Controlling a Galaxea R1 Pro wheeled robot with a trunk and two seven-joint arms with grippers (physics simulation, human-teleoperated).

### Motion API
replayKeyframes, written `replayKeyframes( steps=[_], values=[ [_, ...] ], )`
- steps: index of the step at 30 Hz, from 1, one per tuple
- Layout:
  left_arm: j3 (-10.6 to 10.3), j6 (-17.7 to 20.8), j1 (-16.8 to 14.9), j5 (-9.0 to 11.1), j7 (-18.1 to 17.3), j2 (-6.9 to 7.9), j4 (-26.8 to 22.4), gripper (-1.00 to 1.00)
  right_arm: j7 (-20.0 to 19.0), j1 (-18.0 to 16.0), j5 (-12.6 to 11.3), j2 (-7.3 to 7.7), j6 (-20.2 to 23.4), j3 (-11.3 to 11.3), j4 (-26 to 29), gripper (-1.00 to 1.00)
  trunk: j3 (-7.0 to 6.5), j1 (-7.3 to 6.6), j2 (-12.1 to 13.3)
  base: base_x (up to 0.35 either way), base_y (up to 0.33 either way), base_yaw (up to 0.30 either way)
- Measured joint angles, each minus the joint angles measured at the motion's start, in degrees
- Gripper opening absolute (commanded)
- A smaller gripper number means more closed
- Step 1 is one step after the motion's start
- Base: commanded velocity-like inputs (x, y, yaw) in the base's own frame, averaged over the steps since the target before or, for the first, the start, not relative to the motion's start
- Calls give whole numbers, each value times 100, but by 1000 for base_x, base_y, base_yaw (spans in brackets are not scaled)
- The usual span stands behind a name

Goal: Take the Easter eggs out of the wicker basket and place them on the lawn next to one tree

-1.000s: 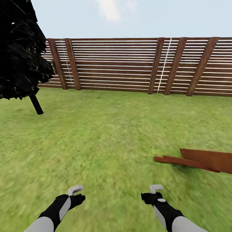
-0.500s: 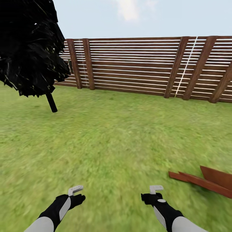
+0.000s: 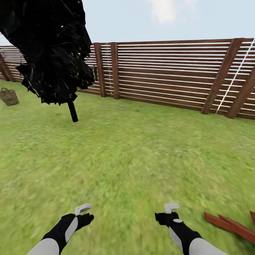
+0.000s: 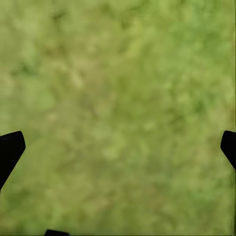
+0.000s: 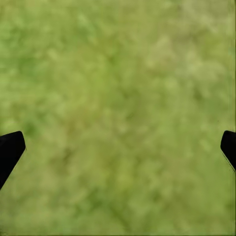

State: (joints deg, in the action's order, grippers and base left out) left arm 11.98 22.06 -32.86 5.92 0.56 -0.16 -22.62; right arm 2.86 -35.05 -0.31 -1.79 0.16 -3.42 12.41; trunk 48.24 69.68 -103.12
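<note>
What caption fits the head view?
Wicker basket far left on lawn, beyond black-trunked tree; fence behind.

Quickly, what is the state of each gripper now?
Left gripper: open, holding nothing, over the lawn.
Right gripper: open, holding nothing.

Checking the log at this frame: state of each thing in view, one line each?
left gripper: open, empty, held over the grass.
right gripper: open, empty, held over the grass.
wicker basket: upright on the lawn, far off to the left by the fence; contents too small to tell.
black-trunked tree: standing, dark crown overhead.
wooden fence: standing along the lawn's far edge.
red-brown boards: lying on the grass at lower right.
</note>
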Motion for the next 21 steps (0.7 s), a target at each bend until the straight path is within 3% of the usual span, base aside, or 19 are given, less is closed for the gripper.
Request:
replayKeyframes(
  steps=[21],
  values=[
    [0, 0, 0, 0, 0, 0, 4, 100, 8, 0, 0, -7, -3, 0, -2, 100, 0, 0, 0, 336, -85, 286]
  ],
)
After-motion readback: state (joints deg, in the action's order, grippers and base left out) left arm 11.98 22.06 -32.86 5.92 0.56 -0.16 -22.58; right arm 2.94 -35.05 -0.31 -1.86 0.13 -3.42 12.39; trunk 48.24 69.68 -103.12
